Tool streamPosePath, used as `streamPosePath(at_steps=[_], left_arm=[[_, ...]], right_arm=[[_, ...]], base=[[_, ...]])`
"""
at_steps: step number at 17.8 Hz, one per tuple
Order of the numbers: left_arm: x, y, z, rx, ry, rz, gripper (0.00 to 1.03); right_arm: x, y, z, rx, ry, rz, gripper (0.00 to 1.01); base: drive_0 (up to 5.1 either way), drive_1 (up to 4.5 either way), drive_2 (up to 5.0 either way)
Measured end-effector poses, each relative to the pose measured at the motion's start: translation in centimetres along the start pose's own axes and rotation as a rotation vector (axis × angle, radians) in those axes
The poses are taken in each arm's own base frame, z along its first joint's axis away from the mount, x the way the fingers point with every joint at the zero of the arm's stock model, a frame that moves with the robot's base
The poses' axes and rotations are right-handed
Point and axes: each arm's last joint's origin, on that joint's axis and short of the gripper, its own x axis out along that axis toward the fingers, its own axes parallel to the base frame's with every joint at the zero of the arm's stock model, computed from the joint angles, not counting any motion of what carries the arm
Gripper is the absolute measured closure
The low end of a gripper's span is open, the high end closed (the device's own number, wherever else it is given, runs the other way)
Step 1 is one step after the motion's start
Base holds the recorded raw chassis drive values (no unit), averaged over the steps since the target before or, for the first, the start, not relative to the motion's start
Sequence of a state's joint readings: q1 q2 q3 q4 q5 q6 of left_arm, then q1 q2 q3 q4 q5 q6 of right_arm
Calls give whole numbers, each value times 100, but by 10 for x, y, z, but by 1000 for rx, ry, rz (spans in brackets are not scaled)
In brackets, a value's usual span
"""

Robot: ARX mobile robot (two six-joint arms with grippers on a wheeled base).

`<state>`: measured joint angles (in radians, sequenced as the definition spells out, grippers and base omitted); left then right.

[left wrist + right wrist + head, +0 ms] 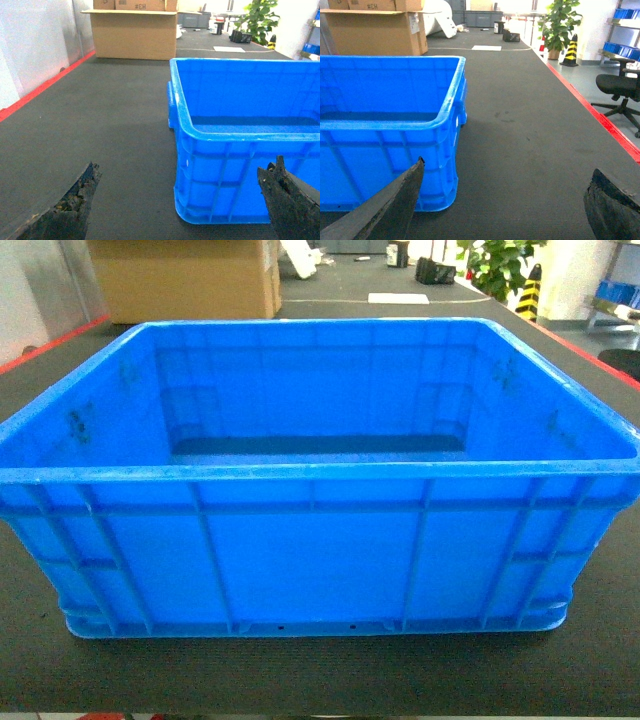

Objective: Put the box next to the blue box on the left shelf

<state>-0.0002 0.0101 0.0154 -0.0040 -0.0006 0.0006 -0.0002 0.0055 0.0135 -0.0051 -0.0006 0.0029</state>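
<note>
Grippers first: left gripper (pixel 182 200) and right gripper (pixel 505 200) both spread wide, clamped on nothing. Beyond, large bright blue ribbed plastic crate (pixel 320 540) near dark mat's (pixel 300 680) front edge. Risk: uneven two-sided grasp, crate tilting.

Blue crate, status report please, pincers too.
Both pincers, left and right, open, holding nothing. Blue crate empty on dark mat, untouched. Shelf in view.
</note>
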Motion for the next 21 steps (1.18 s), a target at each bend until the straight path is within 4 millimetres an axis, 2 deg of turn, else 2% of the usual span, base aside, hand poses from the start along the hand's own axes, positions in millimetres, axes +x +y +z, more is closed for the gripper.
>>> streamPosePath(at_steps=[21], left_arm=[[0, 0, 0, 0, 0, 0, 5]], right_arm=[[0, 0, 0, 0, 0, 0, 3]], base=[[0, 0, 0]])
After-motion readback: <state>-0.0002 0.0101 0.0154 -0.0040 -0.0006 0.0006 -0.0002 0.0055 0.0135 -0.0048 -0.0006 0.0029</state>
